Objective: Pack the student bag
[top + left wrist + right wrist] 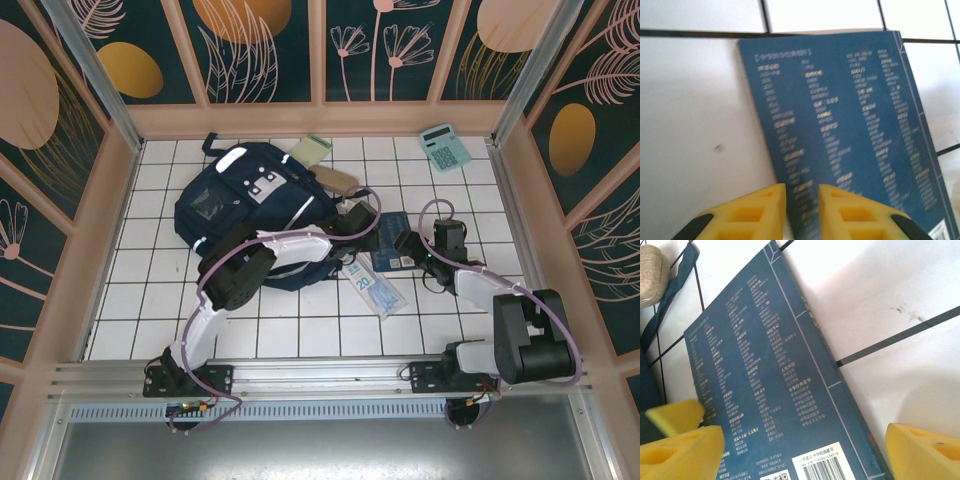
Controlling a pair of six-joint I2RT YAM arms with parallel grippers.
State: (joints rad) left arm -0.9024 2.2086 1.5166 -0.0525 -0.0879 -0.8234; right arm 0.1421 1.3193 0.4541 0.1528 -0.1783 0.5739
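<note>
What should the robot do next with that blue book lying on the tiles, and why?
Probably close the right pincer on the blue book: its yellow fingers stand wide apart on either side of it, while the left pincer is barely parted over another edge. A firm hold would let it carry the book towards the navy backpack.

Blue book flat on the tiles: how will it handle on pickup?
Blue book looks thin, so it probably flexes if gripped by one edge. Lying flat on the tiled table, it should slide rather than tip, and offers little to grab.
</note>
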